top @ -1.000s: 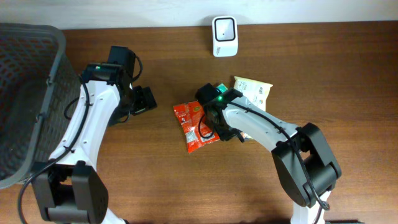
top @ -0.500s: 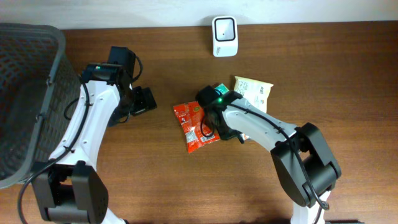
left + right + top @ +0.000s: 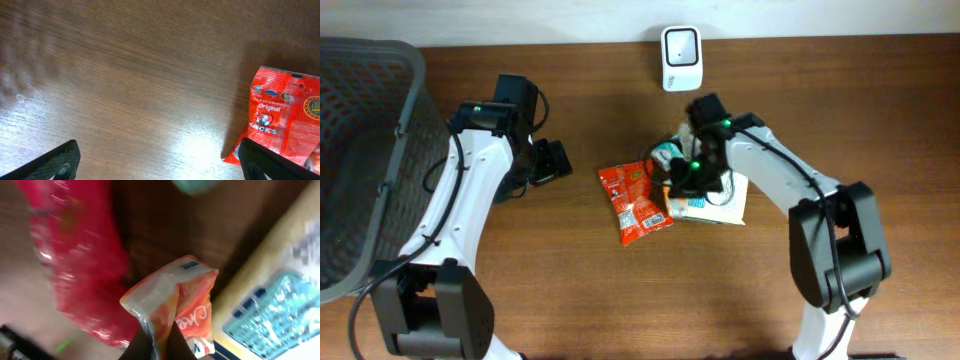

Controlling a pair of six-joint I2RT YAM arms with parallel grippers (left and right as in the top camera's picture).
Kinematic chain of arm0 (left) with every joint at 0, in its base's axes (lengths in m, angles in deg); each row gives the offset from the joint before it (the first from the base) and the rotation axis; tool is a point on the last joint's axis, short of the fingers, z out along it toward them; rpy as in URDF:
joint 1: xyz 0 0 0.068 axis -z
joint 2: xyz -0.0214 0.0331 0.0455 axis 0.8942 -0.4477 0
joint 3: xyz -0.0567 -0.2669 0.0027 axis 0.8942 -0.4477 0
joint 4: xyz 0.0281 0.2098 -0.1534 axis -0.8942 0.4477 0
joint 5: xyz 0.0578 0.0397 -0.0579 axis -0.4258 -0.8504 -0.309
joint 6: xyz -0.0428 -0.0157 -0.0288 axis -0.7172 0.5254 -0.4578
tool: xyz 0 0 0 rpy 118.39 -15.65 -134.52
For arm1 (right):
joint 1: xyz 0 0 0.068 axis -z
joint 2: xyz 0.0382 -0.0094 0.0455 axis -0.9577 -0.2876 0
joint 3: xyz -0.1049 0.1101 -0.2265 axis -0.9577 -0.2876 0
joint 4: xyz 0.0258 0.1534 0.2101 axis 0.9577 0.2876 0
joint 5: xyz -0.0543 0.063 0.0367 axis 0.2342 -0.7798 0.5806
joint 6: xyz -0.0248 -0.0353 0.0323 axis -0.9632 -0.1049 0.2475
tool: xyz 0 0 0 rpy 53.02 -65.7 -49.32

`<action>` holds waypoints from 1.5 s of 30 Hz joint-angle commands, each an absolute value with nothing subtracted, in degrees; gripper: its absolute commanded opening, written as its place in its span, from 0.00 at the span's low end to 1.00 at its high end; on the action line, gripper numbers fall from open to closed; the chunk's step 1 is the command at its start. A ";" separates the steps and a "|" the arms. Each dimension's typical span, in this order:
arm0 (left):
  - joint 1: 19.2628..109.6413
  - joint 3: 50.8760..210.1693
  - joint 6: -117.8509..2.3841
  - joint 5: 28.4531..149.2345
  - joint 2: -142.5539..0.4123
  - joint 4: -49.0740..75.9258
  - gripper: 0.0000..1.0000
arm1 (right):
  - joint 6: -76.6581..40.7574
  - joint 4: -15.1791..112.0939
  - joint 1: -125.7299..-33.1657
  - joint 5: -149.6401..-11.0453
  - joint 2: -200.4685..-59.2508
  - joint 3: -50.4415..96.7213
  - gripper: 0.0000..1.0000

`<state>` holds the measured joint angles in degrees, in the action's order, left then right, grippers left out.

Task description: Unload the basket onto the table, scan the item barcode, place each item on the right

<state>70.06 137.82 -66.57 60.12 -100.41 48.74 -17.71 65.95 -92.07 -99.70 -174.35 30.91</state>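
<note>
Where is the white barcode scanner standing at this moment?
In the overhead view the white barcode scanner stands at the far edge of the table, near the middle, beyond the red snack packet.

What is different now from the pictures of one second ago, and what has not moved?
The right hand closed on a small orange packet and swung from above the red packet toward the back right, nearer the scanner. The red packet, the scanner, the basket and the open left hand stayed where they were.
</note>
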 commanded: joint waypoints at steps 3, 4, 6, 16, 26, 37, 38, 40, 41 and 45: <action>69.99 137.67 -66.62 59.32 -101.00 48.91 0.99 | -17.84 66.39 -82.89 -104.48 -174.61 28.22 0.11; 69.99 137.67 -66.62 59.32 -101.00 48.93 0.99 | -17.84 66.48 -81.71 -104.20 -174.61 28.22 0.21; 69.99 137.67 -66.62 59.32 -101.00 48.93 0.99 | -17.99 67.57 -78.50 -102.71 -174.52 28.44 0.33; 69.99 137.67 -66.62 59.32 -101.00 48.91 0.99 | -21.12 90.61 -75.17 -73.40 -174.52 49.25 0.55; 69.99 137.67 -66.64 59.32 -101.00 48.69 0.99 | -43.59 99.24 -82.52 -93.03 -174.61 48.94 0.55; 69.99 137.67 -66.62 59.32 -101.00 48.74 0.99 | -24.20 81.38 -101.88 -60.84 -174.66 34.28 0.55; 69.99 137.67 -66.62 59.32 -101.00 48.74 0.99 | -23.81 79.55 -102.93 -59.06 -174.66 32.99 0.55; 69.99 137.67 -66.62 59.32 -101.00 48.76 0.99 | -23.79 76.77 -104.29 -57.38 -174.66 30.47 0.55; 69.99 137.67 -66.62 59.29 -101.00 48.78 0.99 | -23.76 75.72 -104.81 -57.40 -174.66 29.31 0.54; 69.99 137.67 -66.62 59.32 -101.00 48.52 0.99 | -21.86 73.23 -105.58 -56.77 -174.66 27.57 0.35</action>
